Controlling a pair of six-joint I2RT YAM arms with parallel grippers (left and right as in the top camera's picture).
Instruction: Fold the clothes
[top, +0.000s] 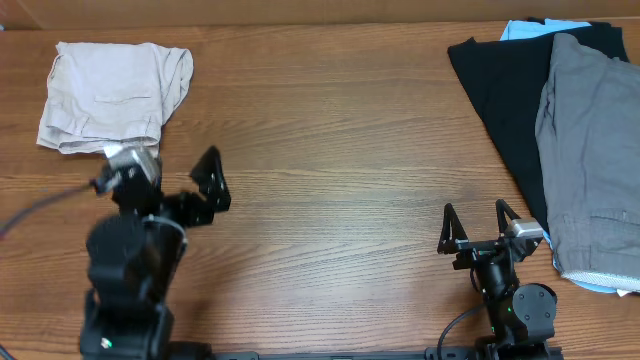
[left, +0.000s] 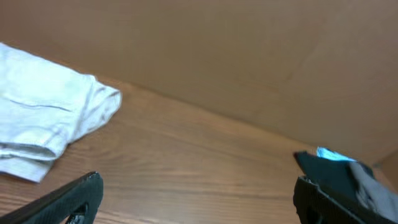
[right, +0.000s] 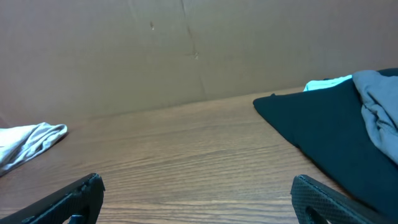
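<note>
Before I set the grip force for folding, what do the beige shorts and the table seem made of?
The beige shorts: likely woven cotton, matte, going by soft creases and a stitched pocket seam. The table: wood or wood-look laminate, smooth; grain lines show, but which is unclear.

My left arm and right arm were matt black with thin pointed fingers, each bore a silver camera block, and a grey cable ran from the left.

The light beige shorts lie folded flat at the table's far-left corner.
</note>
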